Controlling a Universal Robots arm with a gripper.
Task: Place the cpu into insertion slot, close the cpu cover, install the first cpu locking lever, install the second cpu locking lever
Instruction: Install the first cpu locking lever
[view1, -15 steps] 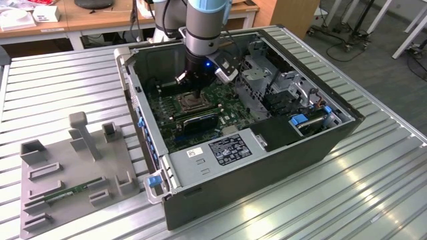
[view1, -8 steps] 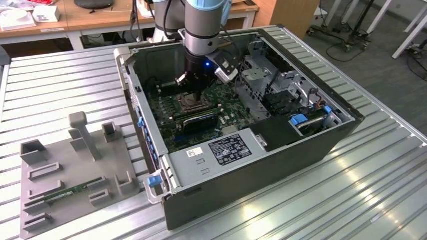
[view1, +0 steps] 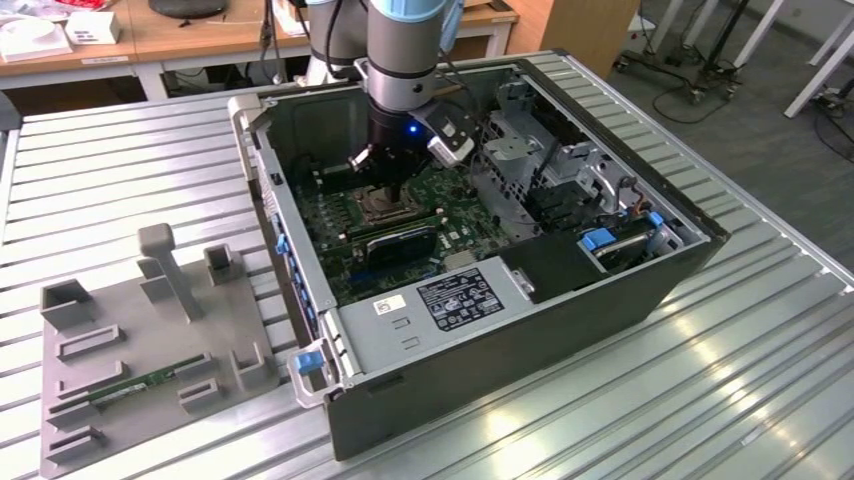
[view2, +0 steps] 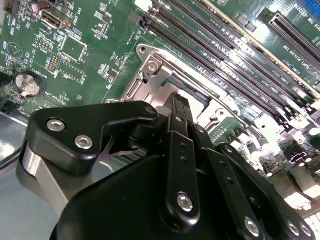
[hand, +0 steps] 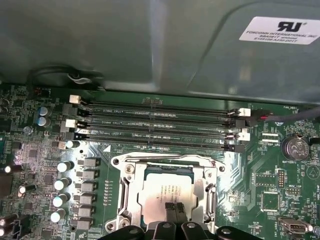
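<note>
Inside the open computer case (view1: 534, 290) on the ribbed tabletop (view1: 747, 380), the hand (hand: 175, 220) is hovering with fingers nearly together, seemingly gripping nothing, over the cpu (hand: 167, 192) lying in the insertion slot (hand: 125, 192), so closing the cpu cover (hand: 165, 161) seems in hand, needing a careful downward push.

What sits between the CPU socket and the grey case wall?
In the first wrist view, four long black memory slots lie between the silver-rimmed square socket and the grey metal case wall.

Your exterior view looks down from high and well back at the open computer case (view1: 534, 250) on the slatted tabletop (view1: 747, 400). Both wrist views sit close over the motherboard (hand: 260, 200), sharing the insertion slot (hand: 167, 192) and the memory slots (view2: 235, 65).
</note>
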